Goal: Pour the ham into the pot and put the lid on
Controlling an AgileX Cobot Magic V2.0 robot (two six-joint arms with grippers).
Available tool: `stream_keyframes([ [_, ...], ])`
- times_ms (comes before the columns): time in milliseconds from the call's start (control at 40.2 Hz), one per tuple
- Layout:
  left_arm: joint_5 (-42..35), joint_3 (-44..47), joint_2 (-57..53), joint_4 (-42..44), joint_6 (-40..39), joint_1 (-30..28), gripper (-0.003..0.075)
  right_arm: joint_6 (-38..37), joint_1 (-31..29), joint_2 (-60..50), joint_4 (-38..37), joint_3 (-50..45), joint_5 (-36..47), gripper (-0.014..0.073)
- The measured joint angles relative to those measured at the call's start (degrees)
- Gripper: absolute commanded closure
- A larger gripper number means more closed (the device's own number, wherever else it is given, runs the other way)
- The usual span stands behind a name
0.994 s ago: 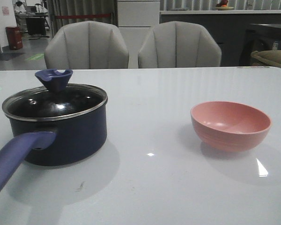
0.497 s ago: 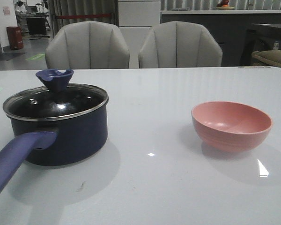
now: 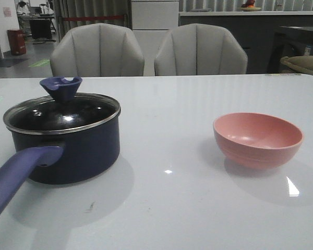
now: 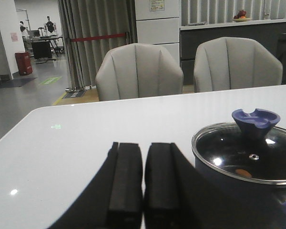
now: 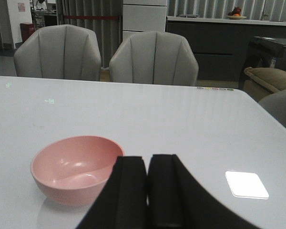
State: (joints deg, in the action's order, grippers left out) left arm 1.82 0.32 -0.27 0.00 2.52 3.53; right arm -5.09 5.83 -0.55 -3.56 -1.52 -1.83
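The dark navy pot (image 3: 73, 151) stands on the left of the white table, its purple-blue handle (image 3: 15, 179) toward the front. The glass lid (image 3: 62, 115) with its blue knob (image 3: 61, 87) sits on it. In the left wrist view the pot's wall (image 4: 214, 179) shows under the lid (image 4: 248, 155), and an orange piece of ham (image 4: 243, 172) shows through the glass. The pink bowl (image 3: 257, 138) on the right is empty; the right wrist view (image 5: 74, 167) shows it too. My left gripper (image 4: 143, 155) is shut and empty beside the pot. My right gripper (image 5: 147, 164) is shut and empty beside the bowl. Neither gripper shows in the front view.
Two grey chairs (image 3: 96, 49) (image 3: 200, 49) stand behind the table's far edge. A sofa arm (image 3: 302, 63) is at the far right. A bright light reflection (image 5: 246, 184) lies on the table beside my right gripper.
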Motion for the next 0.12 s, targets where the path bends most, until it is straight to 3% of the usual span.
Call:
stream_keyframes([
  [124, 0.0, 0.0, 0.0, 0.0, 0.0, 0.0, 0.0607, 0.0, 0.0, 0.0, 0.0, 0.0, 0.0, 0.0445],
])
